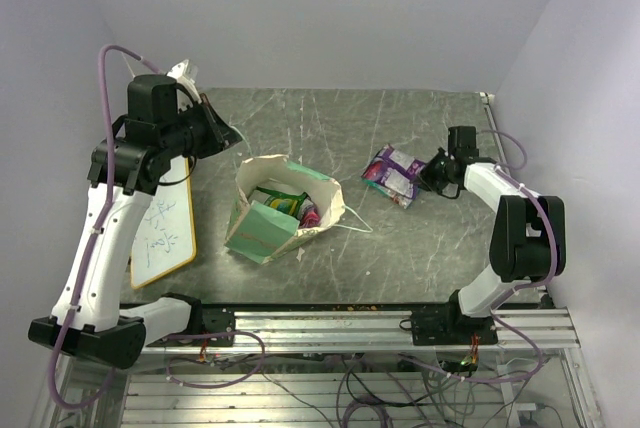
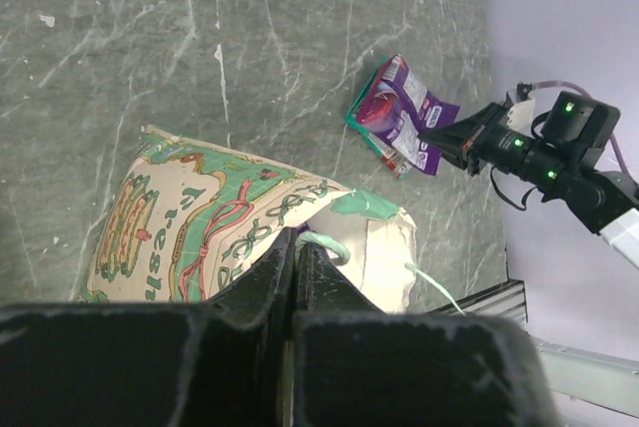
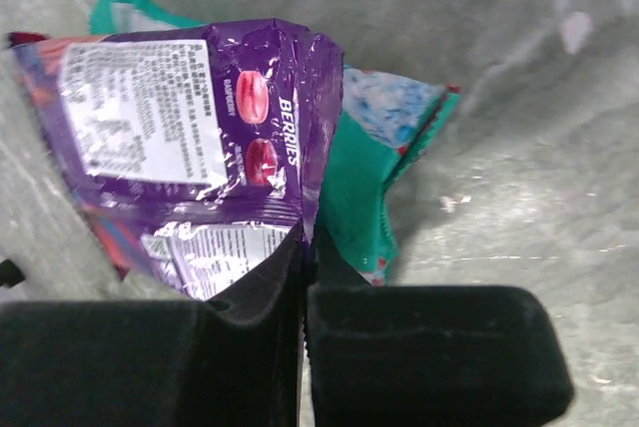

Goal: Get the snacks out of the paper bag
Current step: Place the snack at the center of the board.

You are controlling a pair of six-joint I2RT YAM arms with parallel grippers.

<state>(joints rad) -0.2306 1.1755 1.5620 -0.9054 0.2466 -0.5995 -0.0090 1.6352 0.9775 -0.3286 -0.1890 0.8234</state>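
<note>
**Two packets out, more waiting in the bag**

Right gripper point(image 3: 303, 282): the fingers are pressing together on the lower edge of the purple packet point(image 3: 200, 128), pinching the foil between them. That packet is lying on the table point(image 1: 420, 118) at the right side, well apart from the bag. A teal packet point(image 3: 359, 198) is lying partly under the purple one and touching it, but it is not in the grip.

Left gripper point(image 2: 295, 277): the fingers are sitting flat against each other with a pale green string showing between them. It is hovering high over the far left of the table, looking down on the paper bag point(image 1: 262, 236).

The bag is lying tilted at mid-table, with its mouth gaping upward and a string handle trailing toward the right. The packets inside the bag point(image 1: 292, 205) are showing green-white and yellow-green with pink. I cannot tell how many there are, and anything deeper is hidden by the paper wall.

Progress, as I am judging it: the purple and teal packets are counting as removed, and the ones in the bag are not yet out. The task looks partly done, with the bag needing at least two more reaches.
</note>
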